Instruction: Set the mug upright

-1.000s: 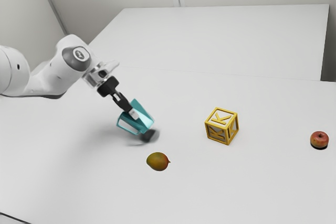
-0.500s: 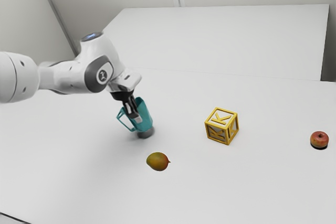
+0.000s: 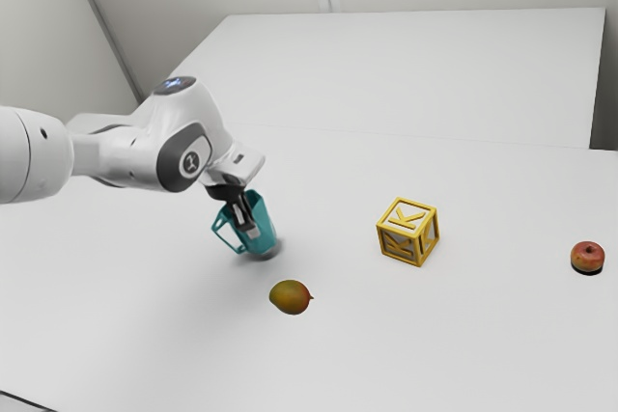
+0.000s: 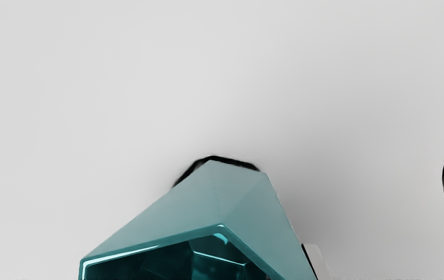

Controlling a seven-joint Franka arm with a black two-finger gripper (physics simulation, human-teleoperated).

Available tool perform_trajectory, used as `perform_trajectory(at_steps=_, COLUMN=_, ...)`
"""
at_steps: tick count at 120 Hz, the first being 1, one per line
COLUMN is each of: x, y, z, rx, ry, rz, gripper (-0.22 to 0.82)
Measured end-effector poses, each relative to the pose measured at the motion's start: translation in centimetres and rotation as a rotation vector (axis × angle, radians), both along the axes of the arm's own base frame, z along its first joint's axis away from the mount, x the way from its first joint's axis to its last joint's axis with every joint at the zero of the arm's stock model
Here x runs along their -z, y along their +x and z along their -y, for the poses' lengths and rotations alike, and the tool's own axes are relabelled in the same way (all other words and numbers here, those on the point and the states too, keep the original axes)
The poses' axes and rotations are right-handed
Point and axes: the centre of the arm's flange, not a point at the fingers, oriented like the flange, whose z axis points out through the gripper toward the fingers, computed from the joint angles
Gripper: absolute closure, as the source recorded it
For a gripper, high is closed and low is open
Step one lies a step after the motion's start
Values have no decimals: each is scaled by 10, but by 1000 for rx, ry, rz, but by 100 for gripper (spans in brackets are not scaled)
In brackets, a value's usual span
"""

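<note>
Mug of teal colour with flat facets (image 3: 266, 228) is near the white table (image 3: 435, 344), its mouth up and its body a little leaning; if its base touches the table, I cannot tell. Its teal angular handle (image 3: 224, 235) points to the exterior view's left. My black two-finger gripper (image 3: 249, 231) holds the mug by its wall, close to the mouth. In the wrist view, one pale fingertip (image 4: 317, 258) lies along the outer side of the mug; the other finger I cannot see well.

Near the mug, on the side of this fingertip, rests a green-and-red smooth mango (image 3: 291, 297). More to the exterior view's right sits a yellow-framed cube block with letter K (image 3: 407, 232), apart from the mug. Well apart, farther to the same side, is a round red apple (image 3: 587, 257).
</note>
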Motion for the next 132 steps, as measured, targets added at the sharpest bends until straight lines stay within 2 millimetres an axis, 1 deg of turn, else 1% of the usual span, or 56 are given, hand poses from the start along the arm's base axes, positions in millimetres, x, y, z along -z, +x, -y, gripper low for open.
perform_trajectory(at_steps=11, x=2, y=-2, z=2, rx=-9, ry=4, rz=-3, gripper=76)
perform_trajectory(at_steps=25, x=2, y=-6, z=9, rx=-13, ry=11, rz=-9, gripper=76)
perform_trajectory(at_steps=48, x=10, y=-13, z=20, rx=-16, ry=14, rz=-31, gripper=76)
perform_trajectory(at_steps=60, x=13, y=-14, z=21, rx=-25, ry=15, rz=-38, gripper=76)
perform_trajectory(at_steps=75, x=16, y=-14, z=17, rx=-38, ry=21, rz=-45, gripper=75)
perform_trajectory(at_steps=94, x=18, y=-15, z=13, rx=-56, ry=21, rz=-51, gripper=56)
perform_trajectory(at_steps=111, x=17, y=-16, z=14, rx=-61, ry=25, rz=-50, gripper=40)
perform_trajectory(at_steps=117, x=12, y=-16, z=15, rx=-61, ry=28, rz=-42, gripper=35)
perform_trajectory(at_steps=132, x=-8, y=-16, z=19, rx=-59, ry=45, rz=-11, gripper=26)
